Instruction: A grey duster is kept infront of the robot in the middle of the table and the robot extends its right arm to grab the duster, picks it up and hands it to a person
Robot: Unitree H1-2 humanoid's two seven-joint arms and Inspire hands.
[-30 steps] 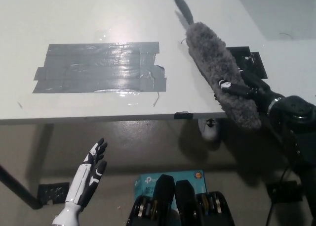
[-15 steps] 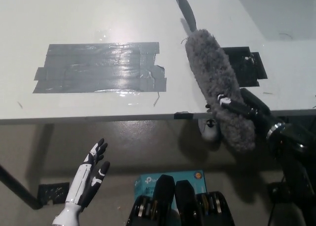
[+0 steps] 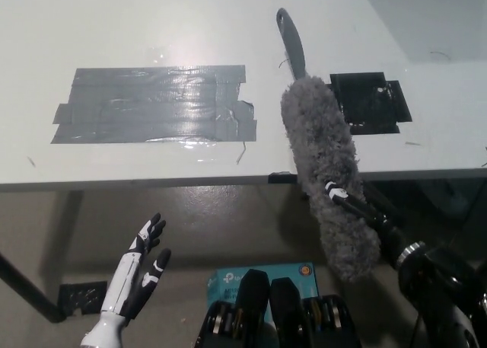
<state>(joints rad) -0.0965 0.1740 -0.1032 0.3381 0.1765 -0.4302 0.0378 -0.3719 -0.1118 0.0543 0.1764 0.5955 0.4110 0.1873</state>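
The grey duster (image 3: pixel 323 154) is a long fluffy head with a dark grey handle (image 3: pixel 291 43) pointing away over the white table (image 3: pixel 152 20). My black right hand (image 3: pixel 364 209) is shut on the lower part of the fluffy head, low at the right, in front of the table's near edge. The duster's far end hangs over the table and its near end is off the edge. My white left hand (image 3: pixel 137 276) rests at the lower left below the table edge, fingers spread, holding nothing.
A large patch of grey tape (image 3: pixel 152 104) lies on the table's middle left. A black patch (image 3: pixel 369 103) sits to the right of the duster. A teal box (image 3: pixel 262 276) is on the floor below. The table's front edge runs across the middle of the view.
My right hand has pulled back towards me, bringing the duster with it; the duster now stands steeper and more of its handle shows. The left hand is unmoved.
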